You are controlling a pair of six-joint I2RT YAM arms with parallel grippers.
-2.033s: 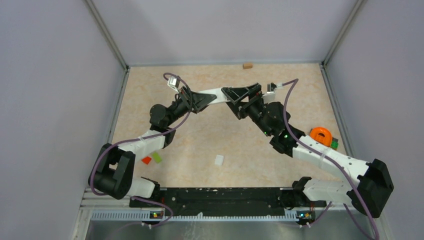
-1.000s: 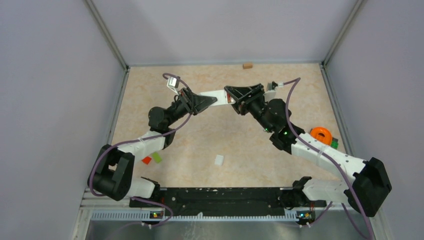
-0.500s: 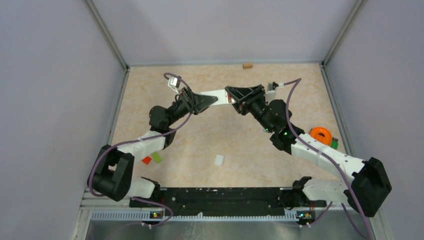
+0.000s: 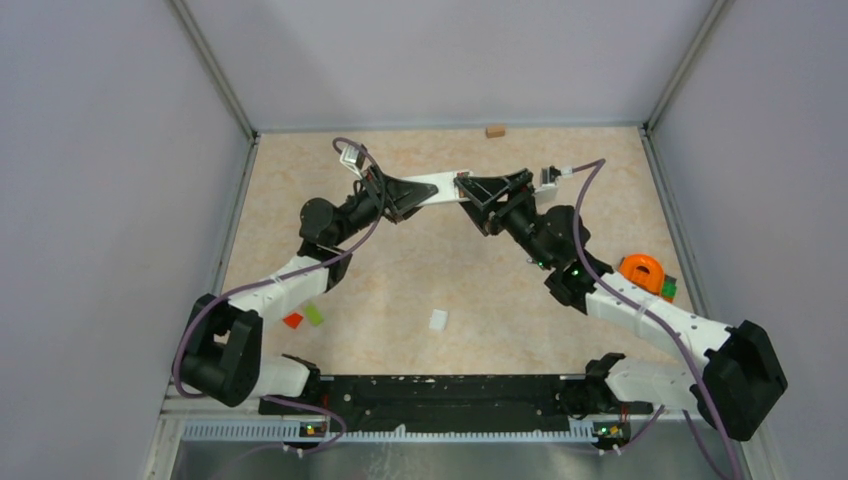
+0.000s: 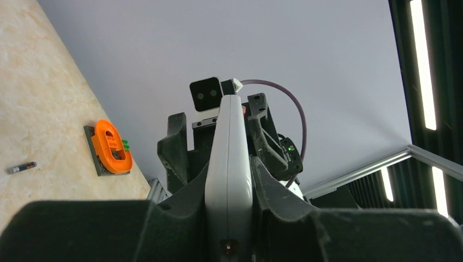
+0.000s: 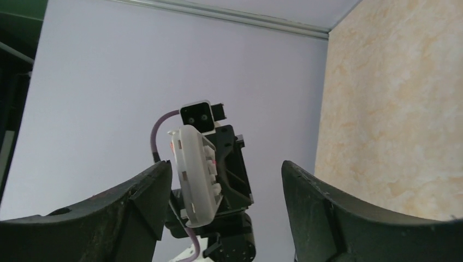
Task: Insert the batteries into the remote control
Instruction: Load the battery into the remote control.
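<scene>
The white remote control (image 4: 442, 186) is held off the table at the far middle, with my left gripper (image 4: 420, 192) shut on one end. In the left wrist view the remote control (image 5: 228, 131) stands edge-on between my left gripper (image 5: 229, 183) pads. My right gripper (image 4: 468, 187) meets its other end with jaws open. From the right wrist, the remote control (image 6: 194, 174) shows its open back, close to the left finger (image 6: 147, 196) of my right gripper (image 6: 224, 202). One slim battery (image 5: 21, 167) lies on the table beside the orange ring.
An orange ring (image 4: 642, 270) on a grey plate with a green brick (image 4: 667, 290) sits at the right edge. Small red (image 4: 293, 321) and lime-green (image 4: 314, 314) blocks lie front left, a white piece (image 4: 438, 320) front centre, a brown block (image 4: 495, 131) by the back wall.
My right gripper's jaws are opening at the remote's end. Both grippers and the remote have barely moved.
</scene>
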